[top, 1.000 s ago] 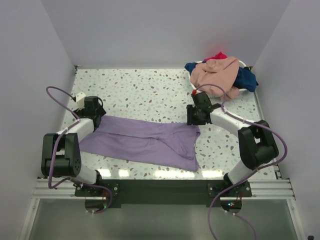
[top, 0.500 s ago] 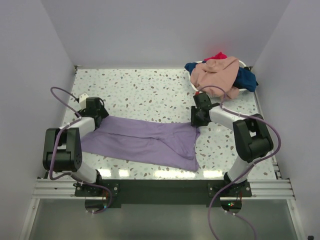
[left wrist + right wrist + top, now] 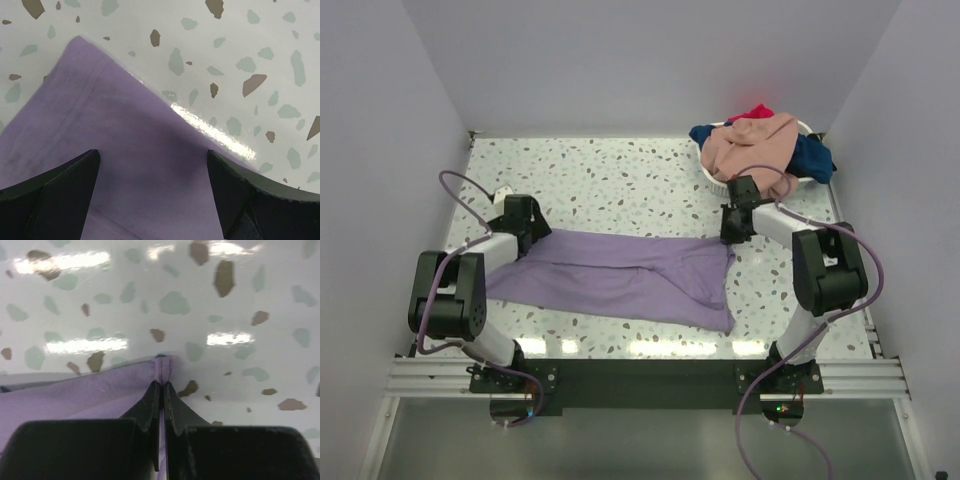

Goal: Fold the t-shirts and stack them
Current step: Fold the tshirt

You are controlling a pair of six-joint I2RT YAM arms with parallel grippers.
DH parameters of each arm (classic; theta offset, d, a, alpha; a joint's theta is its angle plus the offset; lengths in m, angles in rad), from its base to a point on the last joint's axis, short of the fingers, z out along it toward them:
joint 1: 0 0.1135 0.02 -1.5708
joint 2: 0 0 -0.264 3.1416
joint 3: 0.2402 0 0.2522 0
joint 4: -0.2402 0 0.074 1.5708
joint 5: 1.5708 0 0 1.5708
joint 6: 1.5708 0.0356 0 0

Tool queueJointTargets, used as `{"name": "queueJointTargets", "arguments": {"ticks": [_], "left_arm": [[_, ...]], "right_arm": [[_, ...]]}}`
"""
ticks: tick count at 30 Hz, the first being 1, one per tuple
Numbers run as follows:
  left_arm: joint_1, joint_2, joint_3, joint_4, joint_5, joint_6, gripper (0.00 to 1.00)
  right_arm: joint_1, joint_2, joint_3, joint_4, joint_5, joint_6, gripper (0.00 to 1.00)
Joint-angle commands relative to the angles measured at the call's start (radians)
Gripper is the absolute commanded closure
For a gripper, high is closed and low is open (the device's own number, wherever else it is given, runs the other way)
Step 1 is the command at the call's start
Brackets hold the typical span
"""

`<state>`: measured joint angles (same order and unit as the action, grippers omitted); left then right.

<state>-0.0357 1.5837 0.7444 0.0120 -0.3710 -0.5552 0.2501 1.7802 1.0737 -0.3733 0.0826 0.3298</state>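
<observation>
Bright, even light from overhead; sharp from above, softer at the wrists.
I see white glare strips on the glossy table [image 3: 620, 180] along its near edge and in both wrist views, with only faint shadows. My right wrist picture looks soft around the dark fingers [image 3: 148, 407], possibly out of focus. The lavender t-shirt [image 3: 125, 165] shows crisp stitching.

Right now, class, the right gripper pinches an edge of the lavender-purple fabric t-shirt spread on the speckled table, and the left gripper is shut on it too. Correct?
No: the left gripper stands open over the lavender-purple fabric t-shirt, as the left wrist view shows. The right gripper does pinch its edge.
</observation>
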Motion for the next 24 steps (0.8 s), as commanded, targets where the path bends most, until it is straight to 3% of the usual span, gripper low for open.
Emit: {"name": "queueJointTargets", "arguments": {"ticks": [1,10,17,24], "left_arm": [[-0.020,-0.051,0.023,0.002,0.026,0.017,0.07],[-0.058,-0.119,-0.008,0.037,0.107,0.008,0.05],[-0.070,-0.033,0.013,0.111,0.188,0.002,0.04],[-0.127,0.088,0.134,0.134,0.222,-0.017,0.04]], "right_arm": [[-0.069,-0.033,0.025,-0.061,0.049,-0.038,1.00],[-0.162,-0.065,0.081,-0.138,0.135,-0.087,1.00],[-0.175,-0.079,0.106,-0.150,0.083,-0.089,1.00],[-0.173,-0.088,0.092,-0.157,0.078,-0.086,1.00]]}}
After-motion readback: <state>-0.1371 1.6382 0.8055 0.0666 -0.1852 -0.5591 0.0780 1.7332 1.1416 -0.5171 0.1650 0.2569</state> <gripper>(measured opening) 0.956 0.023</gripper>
